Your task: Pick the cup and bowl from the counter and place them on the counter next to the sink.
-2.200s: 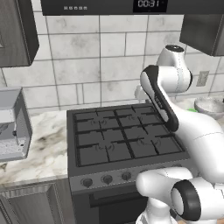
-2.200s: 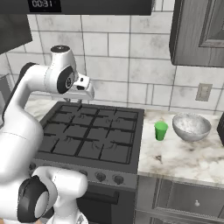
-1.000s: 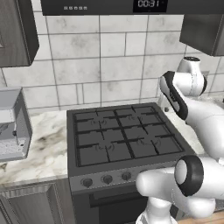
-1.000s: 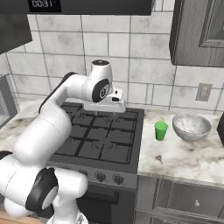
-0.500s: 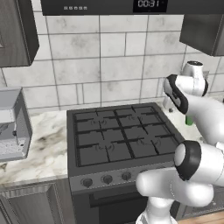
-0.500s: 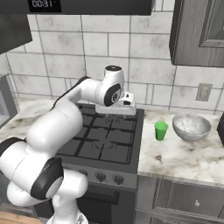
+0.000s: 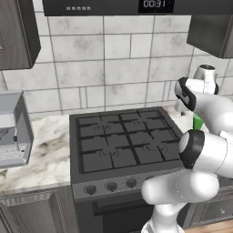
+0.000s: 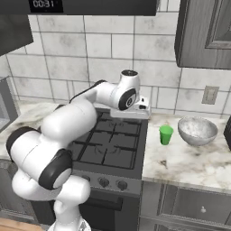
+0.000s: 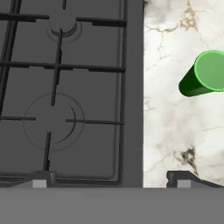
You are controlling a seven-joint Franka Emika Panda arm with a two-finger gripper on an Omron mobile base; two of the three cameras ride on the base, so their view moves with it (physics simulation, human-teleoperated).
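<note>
The green cup (image 8: pixel 166 134) stands upright on the white marble counter (image 8: pixel 189 164), just right of the stove. The pale mottled bowl (image 8: pixel 197 130) sits to the cup's right, a little apart from it. My gripper (image 8: pixel 134 115) hovers over the stove's rear right corner, left of the cup and above it. In the hand view the gripper (image 9: pixel 113 181) is open with nothing between its fingertips (image 9: pixel 186 179), and the cup (image 9: pixel 204 75) lies at the upper right, outside the jaws. From the left base view, a sliver of the cup (image 7: pixel 197 122) peeks out behind my arm. The sink is out of view.
The black gas stove (image 8: pixel 113 142) with raised grates fills the middle. A grey appliance (image 7: pixel 13 132) stands on the counter left of the stove. A dark object (image 8: pixel 228 131) sits at the far right edge past the bowl. Wall cabinets (image 8: pixel 207 31) hang above.
My arm has swung to the right across the stove, bringing the hand from over the left burners to the stove's right edge near the cup. The jaws stayed open.
</note>
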